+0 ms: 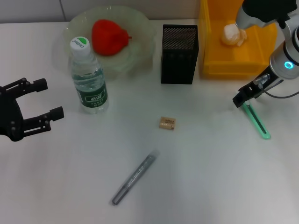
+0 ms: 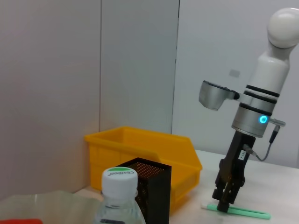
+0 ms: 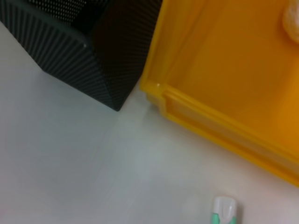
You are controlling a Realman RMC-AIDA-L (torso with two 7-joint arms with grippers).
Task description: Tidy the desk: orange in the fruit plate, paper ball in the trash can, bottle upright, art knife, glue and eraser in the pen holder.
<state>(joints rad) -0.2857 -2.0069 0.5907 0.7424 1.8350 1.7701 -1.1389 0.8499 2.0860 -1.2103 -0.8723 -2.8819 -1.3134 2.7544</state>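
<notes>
Trouble is looming at the counter's right edge: the right gripper [image 1: 244,98], its opening impossible to tell, is pressing down on the green art knife [image 1: 258,122], which lies flat and could skid. The left gripper [image 1: 43,99] is idling wide open, empty. The bottle [image 1: 88,77] cap's writing is readable.

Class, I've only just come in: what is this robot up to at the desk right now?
It is tidying the desk. The right gripper is down at one end of the green art knife lying on the white table. The open left gripper waits near the upright clear water bottle. The red fruit is on the glass plate, the paper ball in the yellow bin. The tan eraser and grey glue pen remain outside the black mesh pen holder.
</notes>
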